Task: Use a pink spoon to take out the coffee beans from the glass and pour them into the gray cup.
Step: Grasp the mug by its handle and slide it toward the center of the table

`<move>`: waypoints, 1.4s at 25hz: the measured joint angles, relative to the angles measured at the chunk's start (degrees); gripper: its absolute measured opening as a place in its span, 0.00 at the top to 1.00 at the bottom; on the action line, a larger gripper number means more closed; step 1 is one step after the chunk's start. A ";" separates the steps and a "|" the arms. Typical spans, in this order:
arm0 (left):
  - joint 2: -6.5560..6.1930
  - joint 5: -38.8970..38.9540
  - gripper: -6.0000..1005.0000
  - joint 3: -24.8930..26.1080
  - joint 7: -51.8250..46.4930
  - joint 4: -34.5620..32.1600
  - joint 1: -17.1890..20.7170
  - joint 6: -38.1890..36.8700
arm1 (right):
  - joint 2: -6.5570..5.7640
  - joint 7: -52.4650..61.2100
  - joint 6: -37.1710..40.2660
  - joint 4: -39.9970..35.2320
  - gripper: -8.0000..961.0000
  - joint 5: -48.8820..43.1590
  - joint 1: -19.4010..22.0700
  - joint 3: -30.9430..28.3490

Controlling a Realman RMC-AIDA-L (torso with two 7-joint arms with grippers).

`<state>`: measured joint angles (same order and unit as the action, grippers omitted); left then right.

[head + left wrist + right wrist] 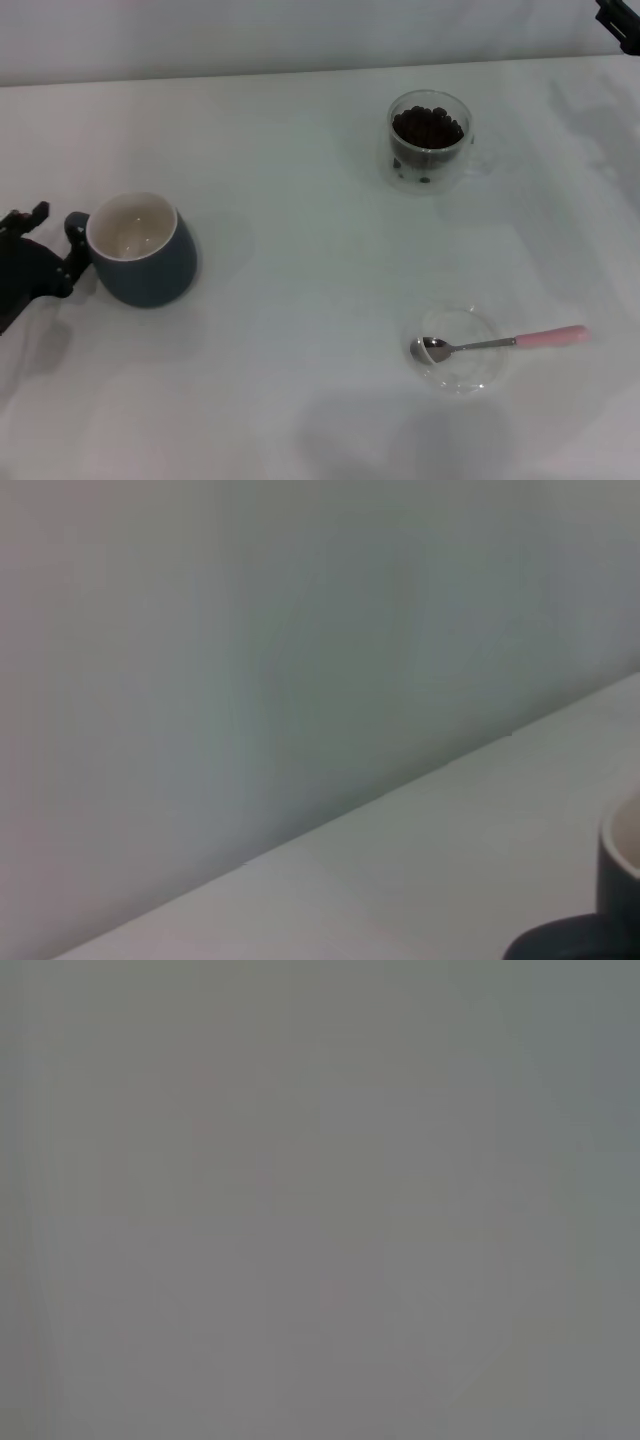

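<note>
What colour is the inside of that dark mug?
Cream-white inside the gray cup, best seen in the head view.

A bare test bench rather than a home; a plain white table (300, 260) fills the frame, a blank pale wall (250, 35) along its top edge.

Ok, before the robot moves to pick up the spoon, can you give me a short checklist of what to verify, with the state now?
1. Pink spoon reachable: ok, bowl rests on the clear saucer, handle juts past its rim toward the robot's right.
2. Coffee beans are in the glass: ok.
3. Gray cup upright and empty: ok.
4. Left end effector steadies the cup: at its handle side; grip cannot tell.
5. Right end effector ready: only a tip shows at the far right corner; cannot tell.
</note>
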<state>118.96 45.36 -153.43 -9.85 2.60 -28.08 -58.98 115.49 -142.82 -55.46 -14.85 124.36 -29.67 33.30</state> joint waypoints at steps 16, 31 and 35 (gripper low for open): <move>0.22 1.29 0.72 0.20 3.46 -4.35 -0.05 0.56 | 0.00 0.00 0.01 0.00 0.11 0.00 0.50 -0.03; 0.47 5.62 0.90 0.23 6.16 -9.13 -2.98 3.13 | 0.00 -0.03 0.09 0.00 0.11 -0.08 -0.03 0.02; 0.53 4.94 0.90 -0.14 6.16 -12.28 -4.92 6.14 | 0.00 -0.04 0.01 0.00 0.11 -0.05 -0.04 0.02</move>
<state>119.49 50.30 -153.57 -3.69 -9.68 -33.00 -52.85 115.48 -142.86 -55.44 -14.85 124.31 -29.71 33.31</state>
